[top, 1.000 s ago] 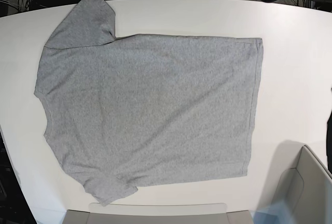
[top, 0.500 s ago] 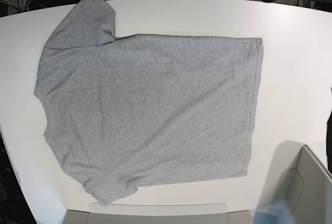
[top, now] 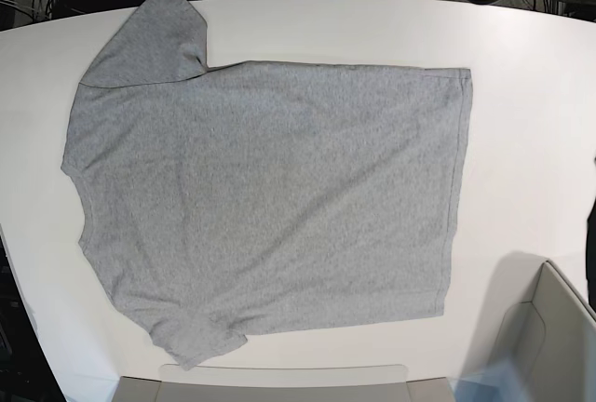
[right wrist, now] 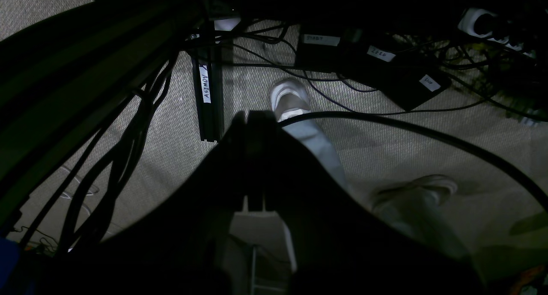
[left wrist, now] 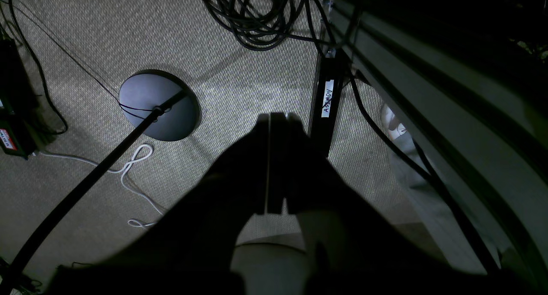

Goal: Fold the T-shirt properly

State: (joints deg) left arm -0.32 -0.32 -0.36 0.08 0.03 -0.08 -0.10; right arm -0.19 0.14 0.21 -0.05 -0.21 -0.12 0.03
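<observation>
The heather-grey T-shirt [top: 261,197] lies spread flat on the white table [top: 531,123], plain side up, collar end to the left and hem to the right. One sleeve points to the far left corner, the other to the near edge. No lettering shows. Neither arm shows in the base view. My left gripper [left wrist: 274,119] is shut and empty, hanging over the carpeted floor beside the table. My right gripper [right wrist: 249,115] is shut and empty too, over the floor among cables.
A grey box [top: 549,337] stands at the near right of the table, and a pale flat piece [top: 279,383] lies along the near edge. Below: cable coils [left wrist: 257,16], a round stand base [left wrist: 158,104], a person's shoes [right wrist: 291,98].
</observation>
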